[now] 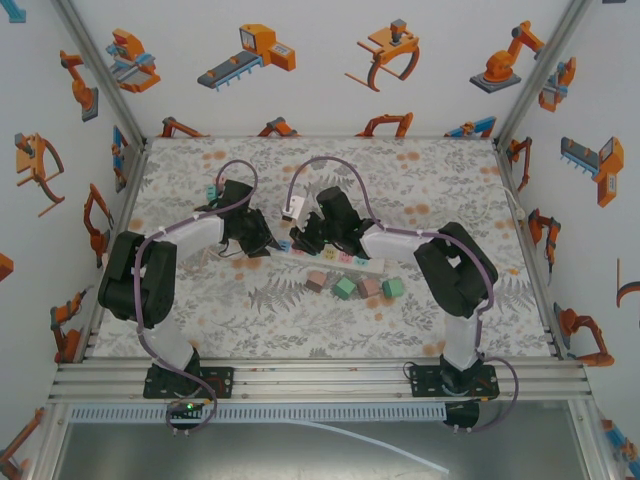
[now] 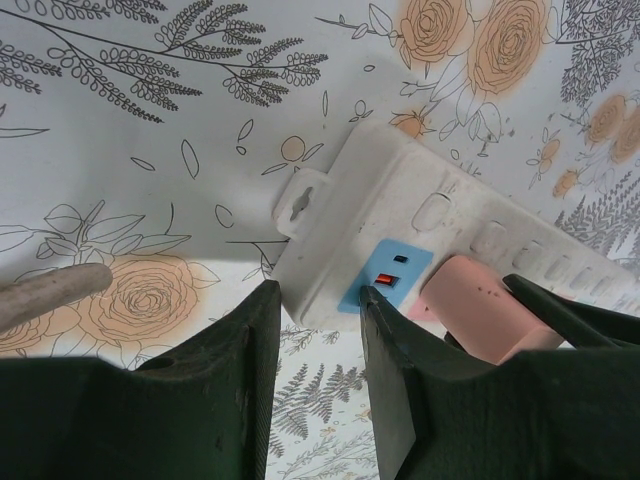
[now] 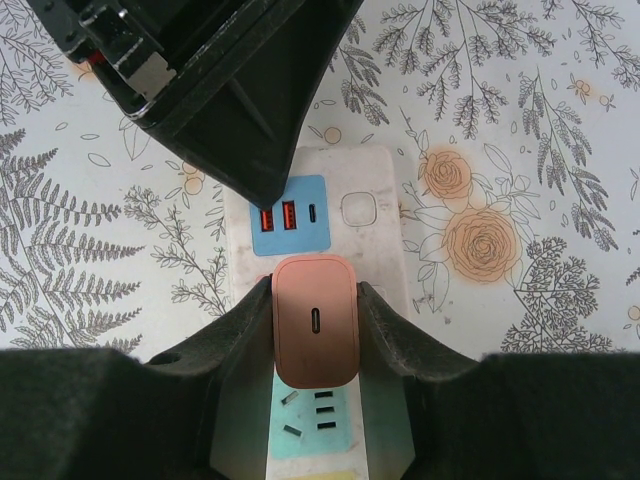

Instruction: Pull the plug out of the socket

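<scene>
plug (image 3: 316, 320), pink and rounded, sits at the bottom centre of your right wrist view, seated in the white power strip (image 3: 372, 180) just below its blue usb panel (image 3: 290, 215). your right gripper (image 3: 316, 305) is clamped on it, one dark finger pressed against each side. in the left wrist view the plug (image 2: 470, 315) shows at the lower right, beside the same blue usb panel (image 2: 385, 280). your left gripper (image 2: 318, 300) has its jaws closed on the end of the power strip; one fingertip (image 2: 375, 305) touches the panel's edge, the other is against the strip's end. from above, left gripper (image 1: 262, 245) and right gripper (image 1: 300, 242) meet at one end of the power strip (image 1: 365, 266) mid-frame, with coloured blocks (image 1: 345, 288) just below it.
</scene>
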Action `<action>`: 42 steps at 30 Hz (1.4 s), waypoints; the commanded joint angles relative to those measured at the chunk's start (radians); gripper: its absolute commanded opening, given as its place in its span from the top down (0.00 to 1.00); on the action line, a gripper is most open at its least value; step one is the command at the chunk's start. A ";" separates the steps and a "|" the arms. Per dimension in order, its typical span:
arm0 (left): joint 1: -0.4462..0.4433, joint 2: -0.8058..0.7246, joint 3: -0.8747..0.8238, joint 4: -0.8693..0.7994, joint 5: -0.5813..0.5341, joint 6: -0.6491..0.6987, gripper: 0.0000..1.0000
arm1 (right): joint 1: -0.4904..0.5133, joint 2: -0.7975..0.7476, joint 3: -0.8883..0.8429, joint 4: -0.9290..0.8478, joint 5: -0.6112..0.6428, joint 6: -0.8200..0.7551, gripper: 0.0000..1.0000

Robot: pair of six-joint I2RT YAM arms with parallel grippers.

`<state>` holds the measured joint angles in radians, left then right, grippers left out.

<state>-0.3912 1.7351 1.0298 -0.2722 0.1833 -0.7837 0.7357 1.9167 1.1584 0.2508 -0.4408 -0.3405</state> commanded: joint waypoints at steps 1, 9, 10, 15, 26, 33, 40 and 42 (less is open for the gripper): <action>-0.001 0.039 -0.029 -0.026 -0.044 -0.025 0.62 | 0.008 -0.067 0.005 0.091 -0.043 0.010 0.76; -0.001 0.037 -0.028 -0.031 -0.058 -0.022 0.61 | 0.007 -0.102 -0.015 0.141 -0.044 0.035 0.77; -0.001 0.035 -0.029 -0.031 -0.058 -0.022 0.61 | 0.007 -0.105 -0.016 0.145 -0.044 0.038 0.77; -0.001 0.031 -0.031 -0.036 -0.064 -0.022 0.61 | 0.006 -0.123 -0.022 0.154 -0.041 0.044 0.78; 0.000 -0.069 0.001 -0.053 -0.058 0.028 0.52 | 0.005 -0.240 -0.066 0.230 0.012 0.257 0.78; 0.001 -0.221 0.042 -0.087 -0.096 0.138 0.39 | -0.026 -0.349 -0.135 0.315 0.062 0.573 0.80; 0.002 -0.516 -0.017 -0.080 -0.070 0.453 0.30 | -0.063 -0.420 -0.245 0.343 0.112 0.830 0.82; 0.002 -0.615 -0.040 -0.104 -0.066 0.553 0.30 | -0.065 -0.427 -0.277 0.343 0.121 0.880 0.83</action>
<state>-0.3920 1.2343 1.0191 -0.3313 0.1043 -0.4450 0.6697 1.5169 0.9169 0.5529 -0.3492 0.4004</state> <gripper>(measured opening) 0.699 0.345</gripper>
